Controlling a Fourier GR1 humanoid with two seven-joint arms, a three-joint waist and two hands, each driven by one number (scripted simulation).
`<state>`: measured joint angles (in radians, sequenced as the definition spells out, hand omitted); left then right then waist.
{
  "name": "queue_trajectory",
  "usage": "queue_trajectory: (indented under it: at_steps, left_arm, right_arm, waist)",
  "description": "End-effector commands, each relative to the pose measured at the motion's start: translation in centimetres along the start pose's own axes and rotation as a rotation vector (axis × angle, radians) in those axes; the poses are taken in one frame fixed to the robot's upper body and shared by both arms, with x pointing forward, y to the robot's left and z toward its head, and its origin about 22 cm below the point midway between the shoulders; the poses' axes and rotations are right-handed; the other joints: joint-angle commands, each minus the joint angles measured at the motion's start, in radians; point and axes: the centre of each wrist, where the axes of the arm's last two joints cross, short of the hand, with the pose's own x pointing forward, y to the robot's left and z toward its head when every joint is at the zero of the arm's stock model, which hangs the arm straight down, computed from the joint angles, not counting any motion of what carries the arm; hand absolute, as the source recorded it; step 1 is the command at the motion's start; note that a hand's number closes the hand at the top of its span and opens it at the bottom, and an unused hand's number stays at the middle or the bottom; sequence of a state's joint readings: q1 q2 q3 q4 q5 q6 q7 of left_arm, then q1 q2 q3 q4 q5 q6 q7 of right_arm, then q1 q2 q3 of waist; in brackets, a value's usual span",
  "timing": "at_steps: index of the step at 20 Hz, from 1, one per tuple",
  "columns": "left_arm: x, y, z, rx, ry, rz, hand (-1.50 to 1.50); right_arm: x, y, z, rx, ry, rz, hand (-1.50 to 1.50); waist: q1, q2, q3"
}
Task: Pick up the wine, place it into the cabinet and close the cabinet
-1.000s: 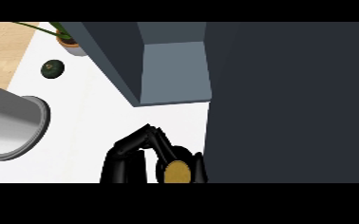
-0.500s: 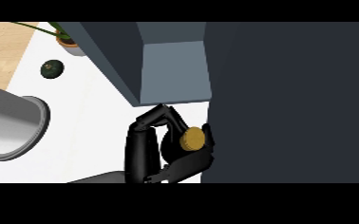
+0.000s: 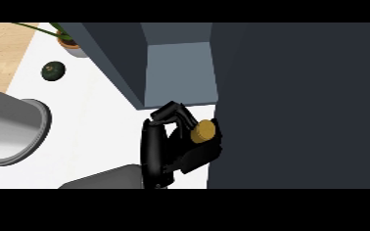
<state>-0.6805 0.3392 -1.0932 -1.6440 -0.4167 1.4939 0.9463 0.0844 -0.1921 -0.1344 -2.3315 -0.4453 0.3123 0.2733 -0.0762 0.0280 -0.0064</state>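
Observation:
The wine bottle shows only as its round gold top (image 3: 203, 130), seen from above; its body is hidden by the hand. My left hand (image 3: 154, 147) is shut on it, fingers (image 3: 173, 111) curled over the neck. The hand's grey forearm (image 3: 101, 178) comes in from the lower left. Bottle and hand hang just below the front edge of the open grey cabinet (image 3: 180, 73). The cabinet's dark door (image 3: 289, 103) fills the right half of the view, right beside the bottle. My right hand is out of sight.
On the white counter (image 3: 94, 122), a grey round basin (image 3: 22, 132) sits at the left edge. A dark green fruit (image 3: 52, 70) lies further back, with a potted plant (image 3: 69, 41) behind it near the cabinet's side.
The hand has lifted the bottle up and to the right, from the lower edge to just under the cabinet opening. The forearm has come into view.

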Motion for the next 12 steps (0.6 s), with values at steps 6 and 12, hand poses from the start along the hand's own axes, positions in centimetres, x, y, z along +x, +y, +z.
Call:
queue_trajectory:
  at_steps: [6,12]
  left_arm:
    - [-0.4,-0.9,-1.2,0.032,-0.009,-0.013,1.50]
    - [0.4,-1.5,-2.6,0.063,-0.016,0.008,1.50]
  right_arm:
    - [-0.3,-0.6,0.2,0.010,-0.004,-0.028,-1.50]
    - [1.0,0.0,0.1,0.018,-0.012,-0.016,-1.50]
  waist:
    - [-0.006,0.005,0.000]
    - [-0.028,0.010,-0.003]
